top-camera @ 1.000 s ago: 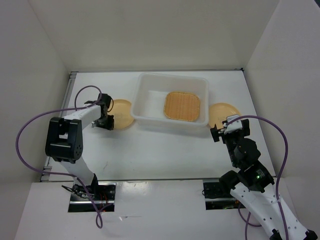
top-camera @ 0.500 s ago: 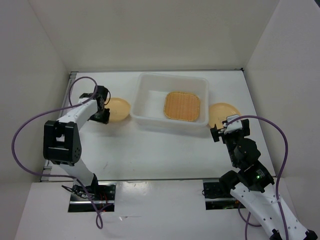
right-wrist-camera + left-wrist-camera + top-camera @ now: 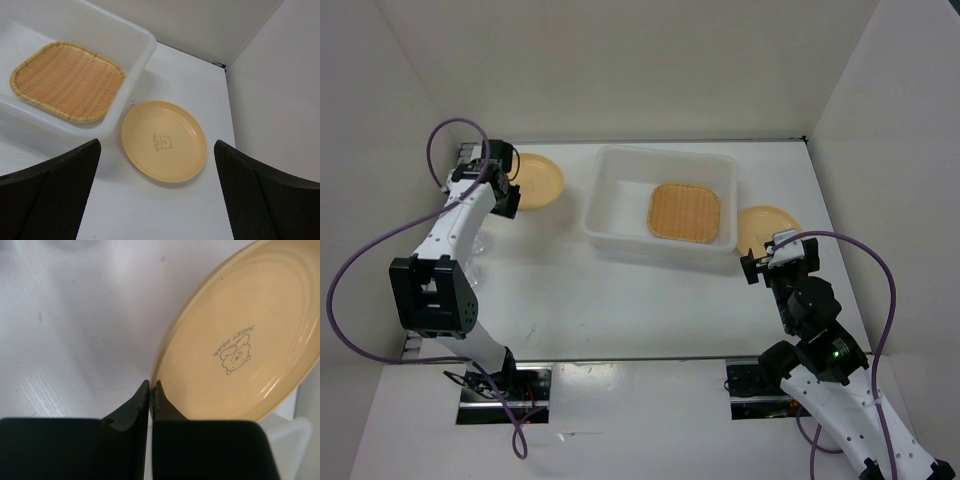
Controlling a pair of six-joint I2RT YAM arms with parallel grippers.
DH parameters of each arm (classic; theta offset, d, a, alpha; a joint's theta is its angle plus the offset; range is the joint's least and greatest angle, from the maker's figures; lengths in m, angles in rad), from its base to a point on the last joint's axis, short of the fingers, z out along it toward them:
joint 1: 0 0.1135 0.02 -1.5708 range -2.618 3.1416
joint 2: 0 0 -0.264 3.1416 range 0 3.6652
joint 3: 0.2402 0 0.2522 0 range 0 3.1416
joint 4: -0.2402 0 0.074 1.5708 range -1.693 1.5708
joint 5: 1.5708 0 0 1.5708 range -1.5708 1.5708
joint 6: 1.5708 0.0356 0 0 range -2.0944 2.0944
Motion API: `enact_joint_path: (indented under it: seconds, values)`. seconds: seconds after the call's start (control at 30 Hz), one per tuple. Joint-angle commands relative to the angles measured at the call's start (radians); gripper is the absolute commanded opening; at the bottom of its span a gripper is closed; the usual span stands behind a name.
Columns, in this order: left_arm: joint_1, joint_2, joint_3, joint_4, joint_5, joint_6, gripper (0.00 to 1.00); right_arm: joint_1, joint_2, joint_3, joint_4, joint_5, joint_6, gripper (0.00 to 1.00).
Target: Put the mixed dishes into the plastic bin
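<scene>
My left gripper [image 3: 506, 194] is shut on the rim of a round pale-orange plate [image 3: 536, 180], held off the table at the far left, left of the plastic bin [image 3: 605, 200]. In the left wrist view the fingertips [image 3: 159, 390] pinch the plate's [image 3: 240, 340] edge. The square woven tray [image 3: 685, 212] lies inside the bin. The second plate [image 3: 767, 222] lies on the table right of the bin. My right gripper [image 3: 765, 262] is open and empty just short of it, with this plate [image 3: 165, 141] between its fingers in the right wrist view. I can faintly make out the clear cups on the table by my left arm.
White walls close in the table on the left, back and right. The bin's corner [image 3: 296, 436] shows just under the held plate. The bin's rim [image 3: 142, 55] and the tray [image 3: 67, 80] are left of the right-hand plate.
My left arm has lifted its plate off the table beside the bin's left wall and carried it toward the back left corner. The right arm has not moved.
</scene>
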Motion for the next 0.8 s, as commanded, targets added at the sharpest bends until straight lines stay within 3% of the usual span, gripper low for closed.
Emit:
enact_joint_path:
  seconds: [0.0,0.2,0.3,0.43,0.53,0.57,0.67,0.7,0.77]
  values:
    - [0.001,-0.045,0.092,0.082,0.011,0.084,0.0,0.011,-0.003,-0.008,0.015,0.001,-0.003,0.98]
    - [-0.033,-0.022,0.24,0.235,0.164,0.245,0.0,0.011,-0.003,-0.008,0.015,0.001,-0.003,0.98]
    - [-0.078,0.063,0.338,0.304,0.297,0.401,0.0,0.011,-0.003,-0.008,0.015,0.012,-0.003,0.98]
    - [-0.203,0.226,0.579,0.314,0.419,0.591,0.0,0.011,-0.003,-0.008,0.015,0.021,-0.003,0.98]
    - [-0.283,0.384,0.757,0.172,0.459,0.725,0.0,0.011,-0.003,-0.008,0.015,0.021,-0.003,0.98]
    - [-0.3,0.43,0.905,0.119,0.45,0.778,0.0,0.011,-0.003,-0.008,0.015,0.021,-0.003,0.98]
    - [-0.367,0.629,1.148,-0.086,0.451,0.858,0.0,0.011,-0.003,-0.008,0.015,0.021,-0.003,0.98]
    - [-0.384,0.745,1.36,-0.147,0.439,0.888,0.0,0.011,-0.003,-0.008,0.015,0.021,-0.003,0.98]
    - [-0.409,0.884,1.573,-0.318,0.41,0.888,0.0,0.011,-0.003,-0.008,0.015,0.021,-0.003,0.98]
